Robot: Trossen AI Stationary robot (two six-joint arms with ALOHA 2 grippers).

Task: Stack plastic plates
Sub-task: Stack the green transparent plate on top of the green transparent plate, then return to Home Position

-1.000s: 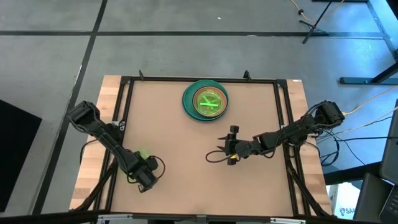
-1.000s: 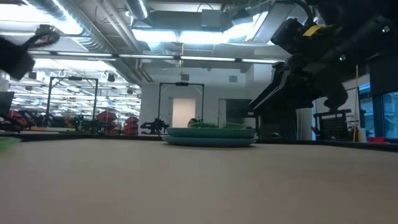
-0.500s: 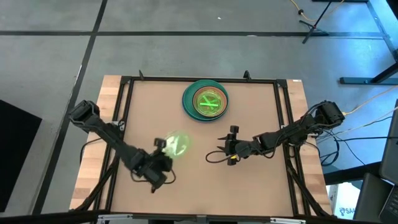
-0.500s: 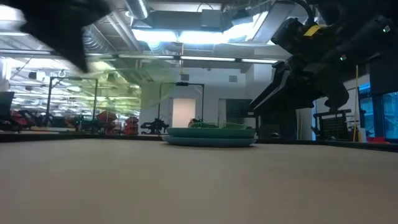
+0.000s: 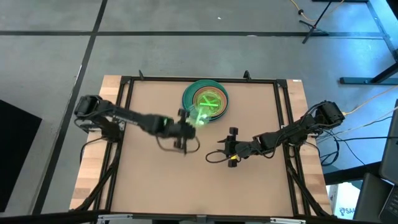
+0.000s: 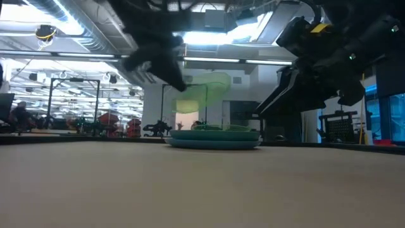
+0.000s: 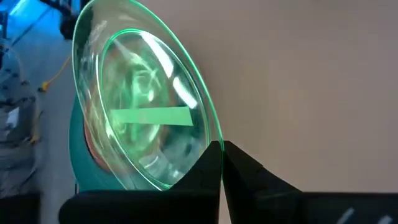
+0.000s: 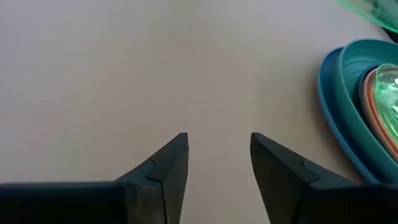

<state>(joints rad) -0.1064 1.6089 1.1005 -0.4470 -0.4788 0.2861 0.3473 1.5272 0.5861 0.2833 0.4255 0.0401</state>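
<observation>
1. The left end effector (image 5: pixel 186 126) is clenched on the rim of a small translucent neon-green plate (image 5: pixel 200 116), holding it in the air, tilted, at the near-left edge of the plate stack (image 5: pixel 206 99).
2. In the left wrist view, the dark fingers (image 7: pixel 211 168) pinch the green plate (image 7: pixel 146 118) at its edge, and the plate stands steeply on edge with the teal plate (image 7: pixel 78 168) showing behind it.
3. In the low view, the held plate (image 6: pixel 204 93) hangs above the stack (image 6: pixel 214 137), not touching it.
4. The stack sits at the far middle of the worktop (image 5: pixel 155 180): a blue plate (image 5: pixel 186 102) at the bottom, a teal one on it, a peach rim inside, and neon-green plates on top.
5. The right end effector (image 5: pixel 230 147) rests near the worktop's centre, right of the left one and nearer than the stack; its fingers (image 8: pixel 168 165) are released, spread apart over bare worktop, holding nothing.
</observation>
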